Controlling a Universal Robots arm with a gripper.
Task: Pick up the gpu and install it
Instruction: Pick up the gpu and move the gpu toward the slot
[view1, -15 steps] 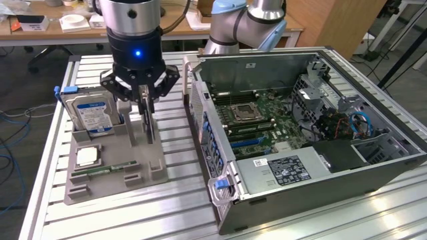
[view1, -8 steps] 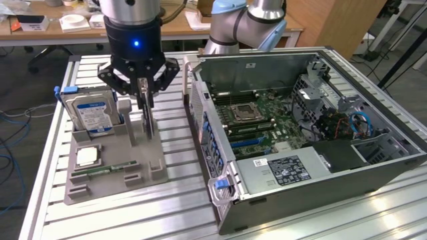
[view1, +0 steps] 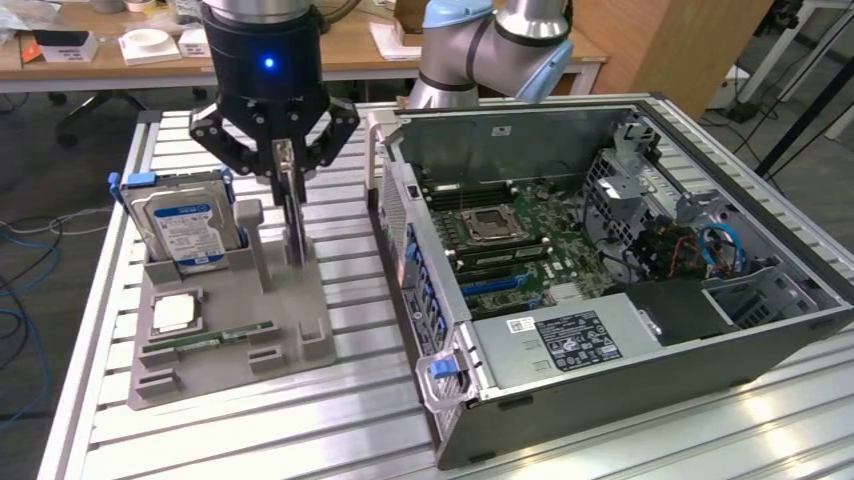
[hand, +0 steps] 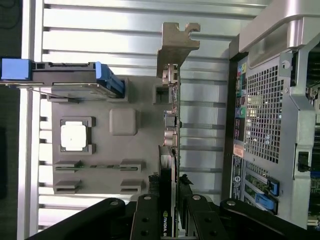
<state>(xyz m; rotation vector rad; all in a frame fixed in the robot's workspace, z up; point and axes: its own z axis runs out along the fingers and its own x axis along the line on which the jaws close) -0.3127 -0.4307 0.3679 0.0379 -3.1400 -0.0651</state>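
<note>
The gpu (view1: 290, 222) is a thin dark card seen edge on, hanging upright over the grey holder (view1: 287, 320). My gripper (view1: 283, 165) is shut on the card's top edge. I cannot tell whether the card's lower end still touches the holder. In the wrist view the gpu (hand: 172, 115) runs away from my gripper (hand: 171, 200), with its silvery bracket (hand: 177, 45) at the far end. The open computer case (view1: 601, 280) stands on the exterior view's right of the holder, its motherboard (view1: 521, 250) exposed.
On the holder a blue-labelled hard drive (view1: 187, 220) stands upright on the exterior view's left. A processor chip (view1: 174, 313) and a memory stick (view1: 214, 338) lie in front of it. The case's rear panel (hand: 270, 115) is close beside the card. Slatted aluminium table (view1: 334, 430) underneath.
</note>
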